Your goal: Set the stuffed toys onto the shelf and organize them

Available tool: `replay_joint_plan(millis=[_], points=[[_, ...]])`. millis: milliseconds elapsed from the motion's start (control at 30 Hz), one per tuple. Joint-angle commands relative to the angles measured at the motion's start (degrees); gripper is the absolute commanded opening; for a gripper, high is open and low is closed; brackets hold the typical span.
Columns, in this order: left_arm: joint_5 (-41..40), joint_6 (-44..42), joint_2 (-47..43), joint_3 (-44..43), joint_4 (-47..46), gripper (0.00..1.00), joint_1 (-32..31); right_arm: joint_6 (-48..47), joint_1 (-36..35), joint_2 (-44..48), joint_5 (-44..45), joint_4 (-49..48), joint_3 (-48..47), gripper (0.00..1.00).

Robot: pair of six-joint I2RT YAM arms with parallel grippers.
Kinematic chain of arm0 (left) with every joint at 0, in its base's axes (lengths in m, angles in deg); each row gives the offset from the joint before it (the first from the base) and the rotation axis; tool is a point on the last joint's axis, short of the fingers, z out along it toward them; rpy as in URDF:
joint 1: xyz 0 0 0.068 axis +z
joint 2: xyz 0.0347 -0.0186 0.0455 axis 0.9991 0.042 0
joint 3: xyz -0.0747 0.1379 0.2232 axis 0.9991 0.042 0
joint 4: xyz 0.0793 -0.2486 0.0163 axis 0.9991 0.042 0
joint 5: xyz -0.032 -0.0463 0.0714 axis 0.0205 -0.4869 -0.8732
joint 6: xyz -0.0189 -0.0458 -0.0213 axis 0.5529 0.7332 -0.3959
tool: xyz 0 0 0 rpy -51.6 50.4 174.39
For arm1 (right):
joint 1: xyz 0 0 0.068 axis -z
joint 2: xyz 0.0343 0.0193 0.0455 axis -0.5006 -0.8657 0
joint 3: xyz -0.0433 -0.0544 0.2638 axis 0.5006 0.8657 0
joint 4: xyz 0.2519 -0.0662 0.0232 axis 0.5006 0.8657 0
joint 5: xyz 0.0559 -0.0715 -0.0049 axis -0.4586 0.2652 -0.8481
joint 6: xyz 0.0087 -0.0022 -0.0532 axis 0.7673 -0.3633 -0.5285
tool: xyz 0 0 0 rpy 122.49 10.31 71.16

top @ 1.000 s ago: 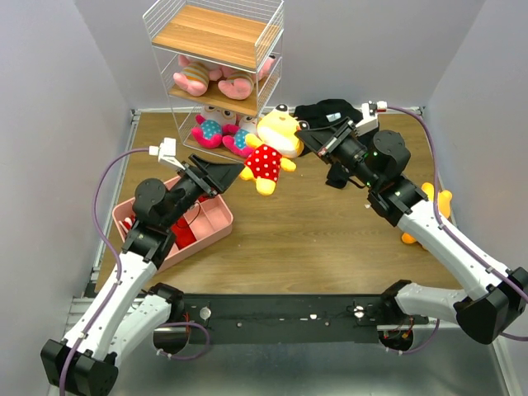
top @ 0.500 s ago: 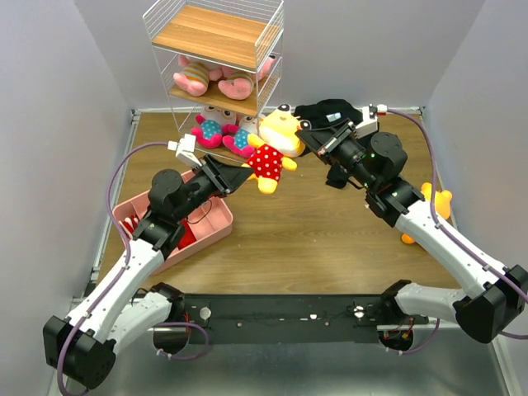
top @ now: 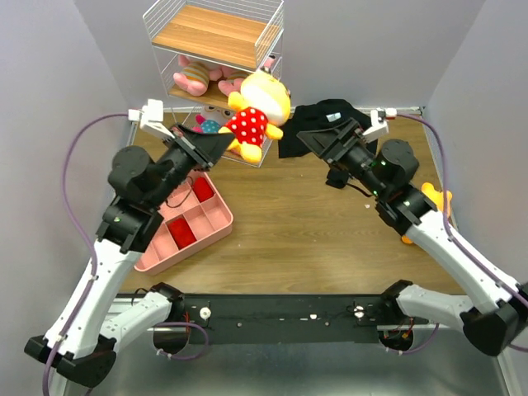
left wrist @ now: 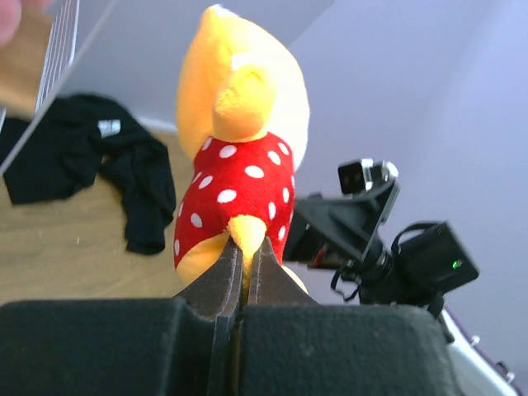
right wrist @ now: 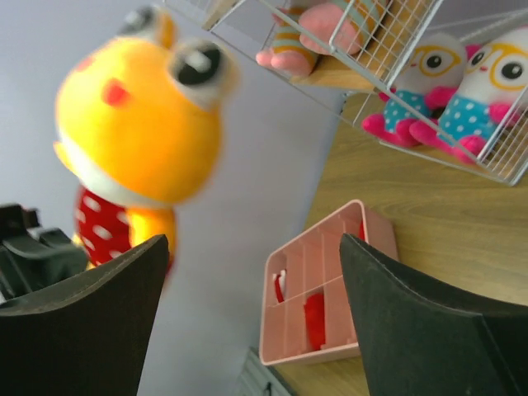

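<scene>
Yellow stuffed toy point(top: 254, 107) is gripped by a leg in the closed left end effector point(top: 221, 145), upright beyond it near the shelf point(top: 216, 37); right end effector point(top: 312, 142) is seen open, empty.

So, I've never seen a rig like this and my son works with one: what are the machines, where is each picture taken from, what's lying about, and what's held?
These are two robot arms bolted at the near edge of a table, each ending in a two-finger gripper. One picture looks down from above and behind them. The other two come from cameras on each wrist, so the dark shapes at the bottom are that arm's own fingers. The left gripper is shut on a limb of a yellow plush toy in a red dotted outfit, held up before the wire shelf. The right gripper is open and empty. Pink toys lie on the middle tier, toys with glasses on the bottom. On the table: a black garment and a pink tray.
</scene>
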Motion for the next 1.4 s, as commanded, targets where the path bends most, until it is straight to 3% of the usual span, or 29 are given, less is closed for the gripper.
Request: replay_joint_plan(millis=[0,133,300,467,667,800,1233,1367], points=[[-3.77,-4.87,4.48,-14.09,10.28,0.0,1.21,-5.35,0.01,9.22,5.2,5.25,3.46,1.0],[-3.43,-5.41,10.81,-25.43,14.25,0.0,3.84,-7.46,0.01,16.08,6.54,9.64,7.33,1.0],[8.32,-1.02,21.88,-39.57,15.75,0.0,14.3,-8.0,0.01,25.47,5.93,13.25,13.82,1.0],[11.69,-0.56,32.34,-51.45,18.9,0.0,20.72,-8.7,0.01,31.9,5.31,15.97,18.23,1.0],[18.19,1.97,44.65,-59.1,13.03,0.0,25.38,-9.93,0.01,37.53,4.61,18.26,20.87,1.0],[20.65,2.94,52.81,-68.57,12.14,0.0,27.32,-11.86,0.01,39.38,6.36,20.89,20.43,1.0],[19.77,6.11,63.91,-75.1,8.97,0.0,31.62,-14.5,0.01,41.4,7.95,21.87,19.55,1.0],[19.17,5.23,65.67,-75.55,8.62,0.06,32.24,-14.24,0.01,41.58,8.21,21.08,19.99,1.0]])
